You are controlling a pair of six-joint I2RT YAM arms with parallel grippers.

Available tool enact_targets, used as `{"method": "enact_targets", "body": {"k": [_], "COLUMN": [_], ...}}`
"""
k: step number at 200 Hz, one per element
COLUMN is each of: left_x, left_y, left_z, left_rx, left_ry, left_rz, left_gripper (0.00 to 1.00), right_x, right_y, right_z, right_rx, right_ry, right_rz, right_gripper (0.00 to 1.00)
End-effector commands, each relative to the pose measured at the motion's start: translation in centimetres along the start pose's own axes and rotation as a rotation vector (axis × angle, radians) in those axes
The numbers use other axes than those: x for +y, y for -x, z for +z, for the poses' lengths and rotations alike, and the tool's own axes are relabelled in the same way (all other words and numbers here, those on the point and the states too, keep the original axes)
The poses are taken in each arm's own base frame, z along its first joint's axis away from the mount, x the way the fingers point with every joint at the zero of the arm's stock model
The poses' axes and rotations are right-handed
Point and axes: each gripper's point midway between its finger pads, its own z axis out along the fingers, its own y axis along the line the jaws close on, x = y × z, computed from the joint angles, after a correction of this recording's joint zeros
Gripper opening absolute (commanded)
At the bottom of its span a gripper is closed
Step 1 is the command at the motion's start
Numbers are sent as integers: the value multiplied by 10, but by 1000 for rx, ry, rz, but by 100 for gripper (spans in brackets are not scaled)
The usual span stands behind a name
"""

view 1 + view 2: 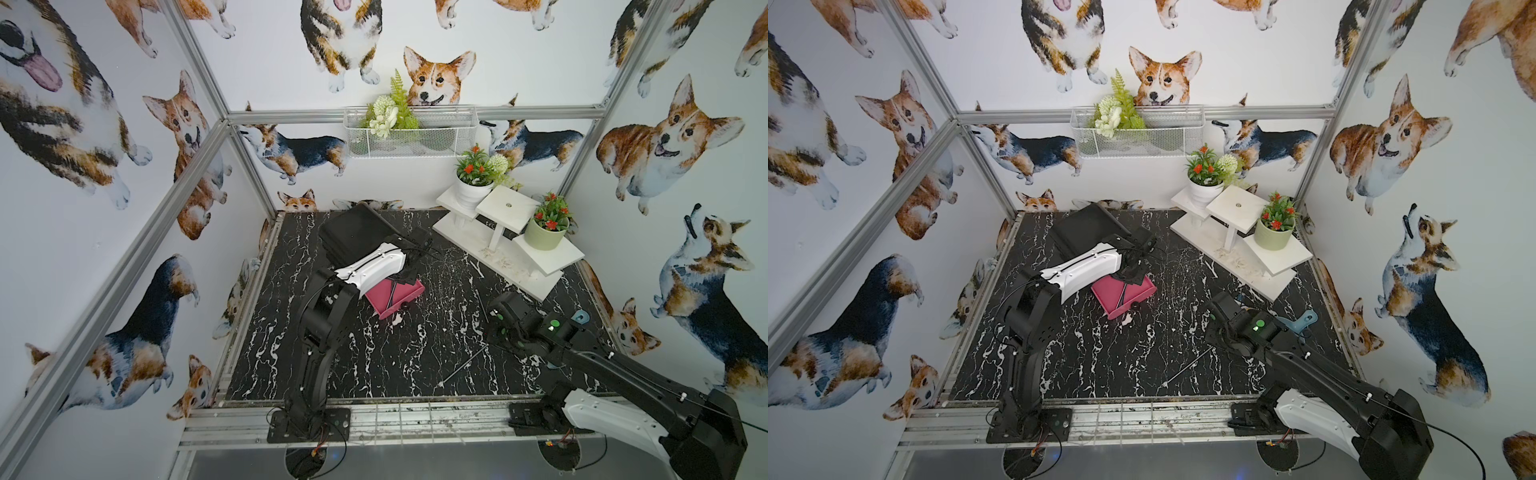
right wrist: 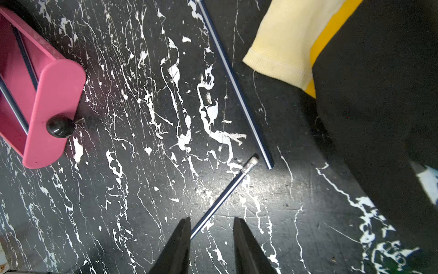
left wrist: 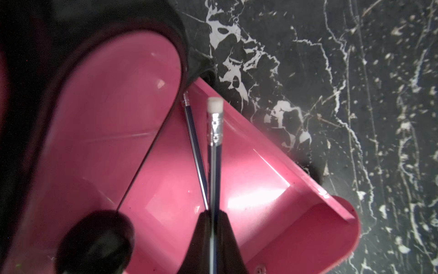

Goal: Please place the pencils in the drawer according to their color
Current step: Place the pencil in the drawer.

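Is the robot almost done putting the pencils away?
Not yet. Done: one dark pencil lies in the open pink drawer. In hand: the left gripper is shut on a second dark pencil above that drawer. Left: two more lie on the table, an eraser-tipped pencil by the open right gripper and a long pencil beside it.

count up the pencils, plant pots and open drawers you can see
pencils: 4
plant pots: 2
open drawers: 1
total: 7
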Motion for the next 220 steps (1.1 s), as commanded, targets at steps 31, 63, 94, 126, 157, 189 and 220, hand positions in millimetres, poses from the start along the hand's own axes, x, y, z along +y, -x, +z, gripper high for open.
{"method": "enact_targets", "body": {"k": [31, 63, 94, 126, 157, 189, 220], "left_x": [2, 6, 10, 14, 15, -1, -46], "left_y": [-13, -13, -6, 1, 7, 14, 9], "left_z": [4, 7, 1, -9, -22, -43, -71], "left_rx": [71, 80, 58, 39, 12, -17, -89], "left_ry": [18, 44, 54, 59, 37, -67, -319], "left_rz": [-9, -21, -46, -63, -92, -102, -60], "left_gripper": [0, 0, 25, 31, 31, 29, 30], "right_x": [3, 3, 4, 3, 2, -6, -29], "right_y": [5, 5, 5, 5, 5, 4, 13], "right_z": [-2, -3, -2, -2, -2, -1, -11], "right_rx": [-18, -19, -18, -17, -18, -18, -68], "right_ry": [4, 8, 6, 4, -1, -37, -141], "right_rz": [-3, -5, -7, -7, -9, -8, -20], "right_gripper": [37, 37, 37, 37, 37, 36, 39]}}
